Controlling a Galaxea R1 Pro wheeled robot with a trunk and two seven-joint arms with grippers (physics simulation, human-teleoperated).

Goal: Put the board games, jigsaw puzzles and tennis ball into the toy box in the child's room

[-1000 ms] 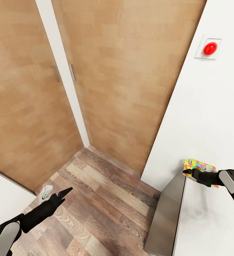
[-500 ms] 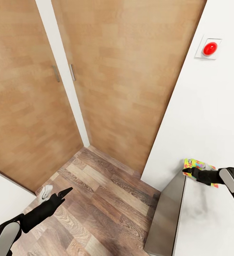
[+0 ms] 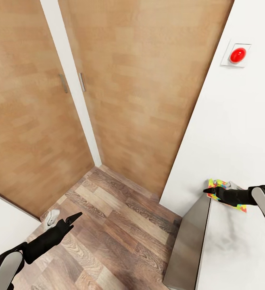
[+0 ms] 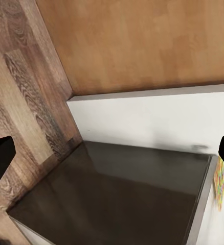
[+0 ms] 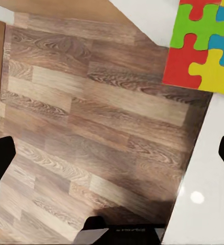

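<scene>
Corner of the child's room: wood-plank floor [image 3: 120, 225], two wooden wardrobe doors [image 3: 144, 92] with slim handles, white wall [image 3: 237, 133] on the right carrying a red round button [image 3: 237, 55] on a white plate. Pale grey table [image 3: 233, 249] at lower right, grey side panel [image 3: 188, 245] facing the floor. White surface corner at lower left.

Jigsaw puzzle [image 3: 223, 192] at the table's far corner against the wall, multicolour interlocking pieces, lying flat on the top.

Right tool [image 3: 209, 190] reaching across the table from the right, arm roughly level, fingertips at the puzzle's left edge; not clamped on it, wrist view shows finger tips spread wide apart, nothing between them. Left tool [image 3: 74, 218] low over the floor, pointing forward-right, spread apart, nothing between the fingers. Small white piece [image 3: 51, 217] on the tool itself.
</scene>
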